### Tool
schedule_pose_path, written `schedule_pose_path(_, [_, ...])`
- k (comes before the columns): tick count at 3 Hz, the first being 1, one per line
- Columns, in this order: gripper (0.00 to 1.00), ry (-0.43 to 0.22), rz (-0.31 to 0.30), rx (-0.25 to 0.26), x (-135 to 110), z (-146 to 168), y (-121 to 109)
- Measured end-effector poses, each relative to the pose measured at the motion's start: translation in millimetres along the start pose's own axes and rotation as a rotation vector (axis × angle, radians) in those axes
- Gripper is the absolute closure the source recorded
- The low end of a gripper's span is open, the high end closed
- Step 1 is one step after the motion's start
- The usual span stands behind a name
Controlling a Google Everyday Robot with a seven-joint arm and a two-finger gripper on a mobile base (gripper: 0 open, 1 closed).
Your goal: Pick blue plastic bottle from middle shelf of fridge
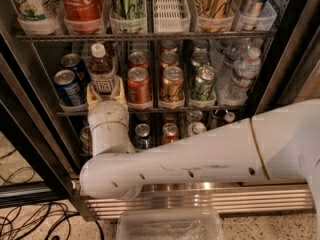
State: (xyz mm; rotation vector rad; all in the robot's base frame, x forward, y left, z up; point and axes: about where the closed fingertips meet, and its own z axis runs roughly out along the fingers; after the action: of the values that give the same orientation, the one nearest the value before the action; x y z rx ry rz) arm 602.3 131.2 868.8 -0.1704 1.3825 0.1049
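The gripper (106, 91) is seen reaching into the fridge (215, 200) at the left end of the middle shelf (180, 109). Its cream fingers (93, 93) are set on either side of the lower part of the bottle (102, 70), and they appear to be closed against its sides, though the contact itself is partly hidden by the wrist. The bottle is held upright in the second lane from the left, its white cap uppermost and its white label facing out between the fingers.

Just left of the bottle, two blue cans (68, 87) are lined up one behind the other. To its right, red cans (139, 84), gold cans (172, 84) and green cans (204, 83) are ranged in their own lanes, and crinkled water bottles (245, 72) are stood at the far right of the same shelf.

On the rack above, a Coca-Cola container (82, 0) and an empty white tray (171, 6) can be made out. More cans are stored on the rack below, partly covered by the arm (200, 156), which is stretched across the lower part of the view from the right and bent upward at its left end towards the shelf. Cables (30, 219) are strewn on the floor at lower left, and a clear tub (170, 226) is seen at the bottom edge.
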Motion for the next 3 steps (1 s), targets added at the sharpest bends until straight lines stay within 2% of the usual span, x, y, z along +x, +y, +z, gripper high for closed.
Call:
schedule_pose_path(2, [1.00, -0.039, 0.010, -0.024, -18, 0, 1])
schedule_pose_path(3, [1.00, -0.080, 0.000, -0.036, -32, -13, -3])
